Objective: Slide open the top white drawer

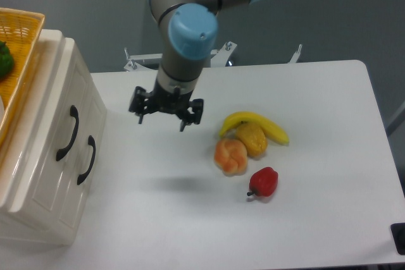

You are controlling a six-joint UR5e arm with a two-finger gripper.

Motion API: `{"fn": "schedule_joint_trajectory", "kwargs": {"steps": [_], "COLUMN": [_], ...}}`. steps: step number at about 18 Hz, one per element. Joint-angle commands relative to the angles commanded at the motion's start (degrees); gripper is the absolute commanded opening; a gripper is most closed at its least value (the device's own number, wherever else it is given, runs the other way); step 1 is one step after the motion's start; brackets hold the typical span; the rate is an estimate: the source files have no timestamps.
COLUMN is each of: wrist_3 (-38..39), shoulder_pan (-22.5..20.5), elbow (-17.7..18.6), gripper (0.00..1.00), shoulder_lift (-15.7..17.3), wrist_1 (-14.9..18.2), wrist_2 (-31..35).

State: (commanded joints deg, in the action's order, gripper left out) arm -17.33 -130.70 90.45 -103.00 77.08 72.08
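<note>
The claw (166,113) hangs apart, empty, near the top drawer (60,132). Next it must reach its handle (68,133).

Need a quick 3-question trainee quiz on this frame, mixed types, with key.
1. True or false: the gripper is touching the top drawer.
2. What lies nearest the front table edge? A banana B red pepper C bun
3. Fill in: both drawer handles are ____ in colour.

Key: 1 false, it hangs open above the table, right of the cabinet. 2 B. 3 black.
</note>
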Motion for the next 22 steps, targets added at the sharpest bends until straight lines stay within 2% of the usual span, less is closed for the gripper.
{"fn": "schedule_joint_trajectory", "kwargs": {"steps": [5, 12, 22], "wrist_3": [2.3, 5.8, 6.0], "shoulder_pan": [1.1, 3.5, 6.1], "elbow": [-0.8, -1.0, -1.4], "gripper": [1.00, 1.00, 1.00], "shoulder_lift": [-0.5, -1.0, -1.9], "wrist_1": [-0.1, -0.3, -0.3], "wrist_2": [-3.1, -3.8, -6.5]}}
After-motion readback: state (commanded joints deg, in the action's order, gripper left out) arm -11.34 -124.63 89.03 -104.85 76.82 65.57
